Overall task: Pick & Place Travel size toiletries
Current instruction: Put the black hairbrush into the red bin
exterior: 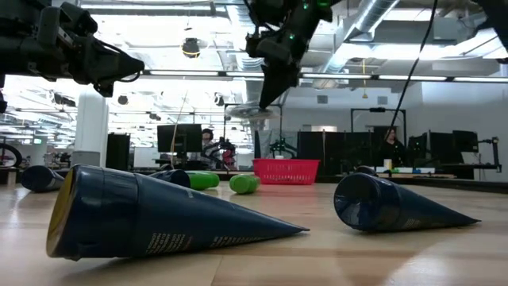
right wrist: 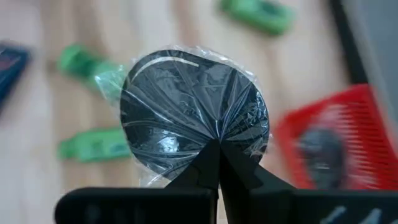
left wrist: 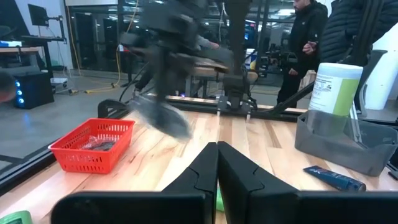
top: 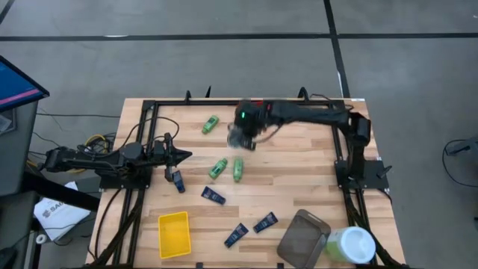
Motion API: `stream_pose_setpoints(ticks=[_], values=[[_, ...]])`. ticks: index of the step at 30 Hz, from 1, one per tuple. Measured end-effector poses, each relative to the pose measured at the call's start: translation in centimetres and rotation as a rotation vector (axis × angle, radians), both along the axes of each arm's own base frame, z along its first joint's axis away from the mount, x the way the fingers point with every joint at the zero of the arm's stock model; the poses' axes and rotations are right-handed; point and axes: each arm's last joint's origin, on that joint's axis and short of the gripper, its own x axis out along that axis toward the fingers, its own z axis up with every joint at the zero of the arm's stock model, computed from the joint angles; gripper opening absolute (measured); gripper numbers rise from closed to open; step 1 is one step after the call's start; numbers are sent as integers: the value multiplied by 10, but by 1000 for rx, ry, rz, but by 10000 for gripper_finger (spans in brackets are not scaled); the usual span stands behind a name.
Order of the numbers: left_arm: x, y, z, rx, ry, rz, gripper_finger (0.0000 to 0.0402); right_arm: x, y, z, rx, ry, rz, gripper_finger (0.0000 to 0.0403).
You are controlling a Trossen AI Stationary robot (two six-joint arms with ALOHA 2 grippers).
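My right gripper (right wrist: 217,155) is shut on a round dark grey puck (right wrist: 193,106) wrapped in clear plastic, high over the table's far middle (top: 239,137). A second dark puck (right wrist: 320,149) lies in the red basket (left wrist: 93,144). Three green bottles (top: 210,124) (top: 218,169) (top: 238,169) lie on their sides on the wood. Several dark blue tubes (top: 213,196) (top: 178,181) (top: 236,235) lie toward the near side. My left gripper (top: 187,155) is shut and holds nothing; it hovers over the left side, above one tube. My right gripper pinches the plastic wrap on the puck's face, where the wrap's creases run together, between its two fingers. In the low view the fingers (exterior: 266,91) point down from above. The puck (exterior: 252,113) hangs flat below them, lifted well clear of the table.
A yellow container (top: 174,234) stands at the near left. A grey container (top: 302,237) and the pale green and white tub (top: 349,245) stand at the near right. Black frame rails (top: 153,108) run along the table's edges. People stand beyond the far edge (left wrist: 305,37).
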Motion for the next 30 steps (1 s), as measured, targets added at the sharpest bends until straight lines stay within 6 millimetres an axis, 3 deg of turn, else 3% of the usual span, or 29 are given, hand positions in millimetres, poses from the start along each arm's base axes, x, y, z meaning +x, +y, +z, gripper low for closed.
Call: stream_pose_setpoints(ticks=[7,12,19,30], values=[[0,0,1,1,-5,0,3,-20,-72,10,-23,-62,-281,0],[0,0,0,3,-5,0,3,-36,-105,6,26,-71,-459,0],[0,0,1,3,-5,0,3,-38,-116,-5,71,-63,-593,0],[0,0,1,3,-7,1,3,-26,-116,-48,104,70,-711,0]])
